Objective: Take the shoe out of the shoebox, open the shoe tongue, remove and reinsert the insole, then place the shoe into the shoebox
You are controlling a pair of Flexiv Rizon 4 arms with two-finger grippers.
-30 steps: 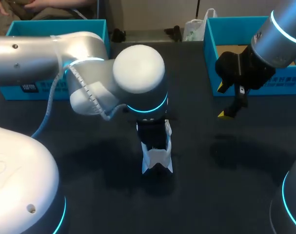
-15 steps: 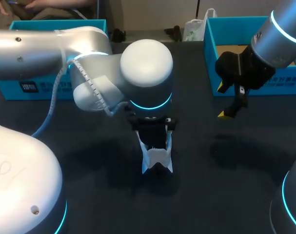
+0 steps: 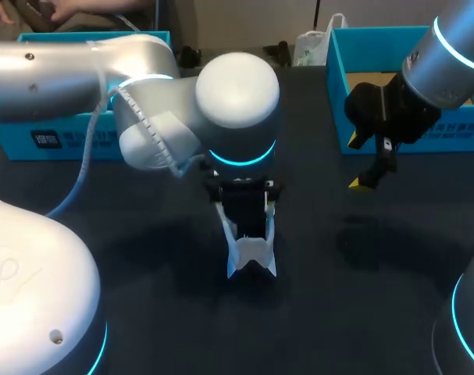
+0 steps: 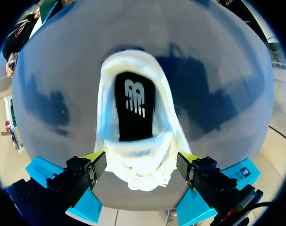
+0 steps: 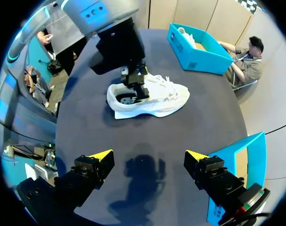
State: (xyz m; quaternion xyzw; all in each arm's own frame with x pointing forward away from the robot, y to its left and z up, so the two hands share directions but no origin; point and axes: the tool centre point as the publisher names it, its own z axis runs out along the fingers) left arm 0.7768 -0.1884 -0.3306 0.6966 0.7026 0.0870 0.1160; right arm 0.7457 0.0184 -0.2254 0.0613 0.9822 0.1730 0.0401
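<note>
The shoe (image 3: 251, 258) stands on the table (image 3: 143, 258), midway between the two blue boxes (image 3: 338, 94), with its black insole (image 4: 133, 108) in place. The left gripper (image 4: 140, 162) hangs right over the tongue end, its fingers spread wide on either side of the white upper. Whether they touch it cannot be told. The right gripper (image 5: 149, 155) hovers well apart near the right box, spread and empty.

The likely trouble is that nothing steadies the shoe. If the left fingers close on the sides or laces instead of the tongue, a pull may lift or tip the whole shoe, or slide it across the table. A deep reach might also pinch the insole along with the tongue.
</note>
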